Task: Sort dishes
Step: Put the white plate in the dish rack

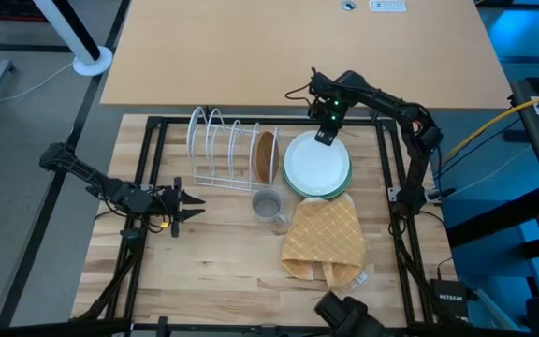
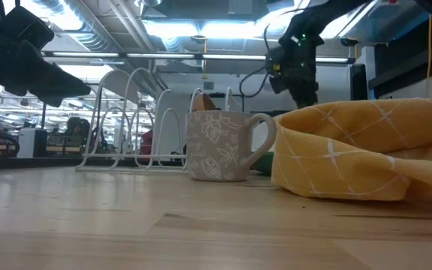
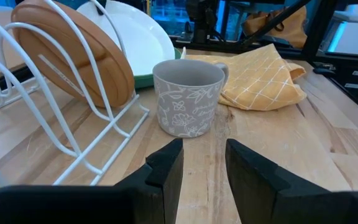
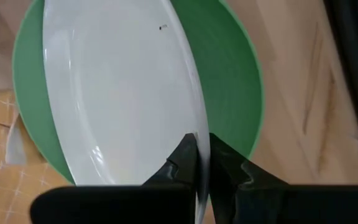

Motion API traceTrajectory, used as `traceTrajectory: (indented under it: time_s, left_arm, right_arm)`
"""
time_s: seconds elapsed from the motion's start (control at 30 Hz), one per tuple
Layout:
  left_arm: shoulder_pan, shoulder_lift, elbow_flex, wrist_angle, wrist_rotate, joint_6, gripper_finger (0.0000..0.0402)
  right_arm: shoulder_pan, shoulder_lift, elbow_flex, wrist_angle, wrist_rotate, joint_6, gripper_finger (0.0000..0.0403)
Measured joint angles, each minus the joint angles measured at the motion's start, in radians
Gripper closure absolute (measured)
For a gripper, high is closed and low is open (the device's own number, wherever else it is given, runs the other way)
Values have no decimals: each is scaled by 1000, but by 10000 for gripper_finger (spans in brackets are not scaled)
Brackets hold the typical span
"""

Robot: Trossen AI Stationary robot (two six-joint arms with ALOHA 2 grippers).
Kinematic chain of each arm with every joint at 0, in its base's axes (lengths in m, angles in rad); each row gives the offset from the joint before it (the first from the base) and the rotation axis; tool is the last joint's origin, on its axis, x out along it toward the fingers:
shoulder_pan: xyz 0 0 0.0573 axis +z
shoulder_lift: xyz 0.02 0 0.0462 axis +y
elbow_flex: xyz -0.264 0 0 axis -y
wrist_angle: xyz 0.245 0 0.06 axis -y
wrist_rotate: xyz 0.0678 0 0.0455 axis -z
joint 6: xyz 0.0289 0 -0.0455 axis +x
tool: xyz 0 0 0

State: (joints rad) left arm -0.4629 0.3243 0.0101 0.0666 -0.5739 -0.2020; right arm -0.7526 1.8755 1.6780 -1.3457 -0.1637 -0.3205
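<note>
A white plate (image 1: 317,165) lies on a green plate (image 1: 293,183) at the table's far right; both also show in the right wrist view, white (image 4: 117,93) over green (image 4: 235,87). My right gripper (image 1: 326,137) is shut on the white plate's far rim. A brown wooden plate (image 1: 266,156) stands on edge in the white wire rack (image 1: 223,150), leaning on a wire. My left gripper (image 1: 187,206) hovers open and empty left of a grey mug (image 1: 268,204). No dark teal plate is in view. My right gripper pinches the white plate's far rim (image 4: 199,140) between its two fingers, one finger above the rim and one below. The fingers come from above and the far side, pointing down. In the wrist view the plate looks tilted, its held rim raised off the green plate.
A grey flowered mug (image 3: 187,96) stands between the rack and a crumpled yellow checked cloth (image 1: 324,239), which touches the green plate's near edge. The rack's left slots (image 1: 204,140) hold nothing. Bare wood lies at the table's near left (image 1: 213,271).
</note>
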Motion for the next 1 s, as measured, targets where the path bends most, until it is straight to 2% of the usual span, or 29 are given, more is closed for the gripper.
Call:
traceTrajectory:
  time_s: [0.27,0.43,0.63,0.87,1.0]
  left_arm:
    - [0,0,0,1,-4,0,289]
    - [0,0,0,53,-50,0,289]
    - [1,0,0,341,-93,13,289]
    - [2,0,0,750,-93,295,289]
    - [13,4,8,851,-42,396,289]
  right_arm:
    - [73,0,66,-54,101,0,383]
    - [116,0,110,-74,173,0,383]
    - [162,0,153,-100,240,0,382]
    - [213,0,184,-126,303,0,382]
    - [237,0,188,-126,310,1,382]
